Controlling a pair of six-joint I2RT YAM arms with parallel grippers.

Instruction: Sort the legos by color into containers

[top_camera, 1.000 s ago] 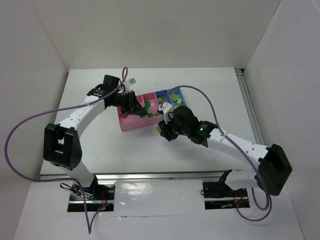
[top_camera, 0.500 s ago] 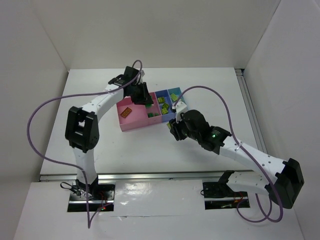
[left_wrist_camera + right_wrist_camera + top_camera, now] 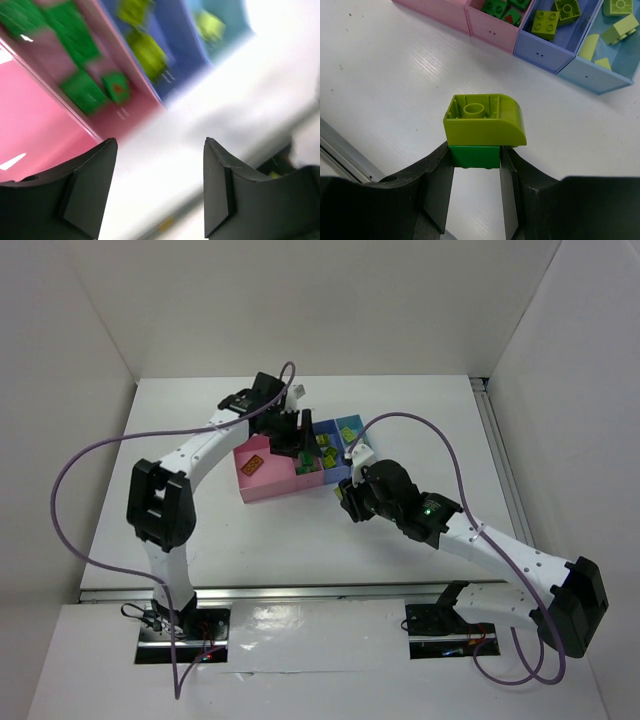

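Left claw (image 3: 159, 147) had spread, the containers (image 3: 275, 485) just ahead of it. Only the wrist view showed the right claw (image 3: 475, 159) pinching a green lego (image 3: 475, 155) with a lime lego (image 3: 485, 120) atop.

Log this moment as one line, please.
left gripper: open, empty, above tray | right gripper: shut on green brick, lime brick stacked on top, beside tray

The tray (image 3: 272, 486) sits mid-table (image 3: 430, 420), with four compartments in a row: large pink, narrow pink, periwinkle, then the light blue compartment (image 3: 350, 426) at the right end. One orange-brown brick (image 3: 252, 466) lies in the large pink section. Some yellow-green bricks (image 3: 326, 453) show in the periwinkle one. The left gripper (image 3: 298, 448) hangs over the narrow pink section and hides most of it. The right gripper (image 3: 346, 504) is just beside the tray's near edge, over the table. Finger spacing is unreadable from above on either.
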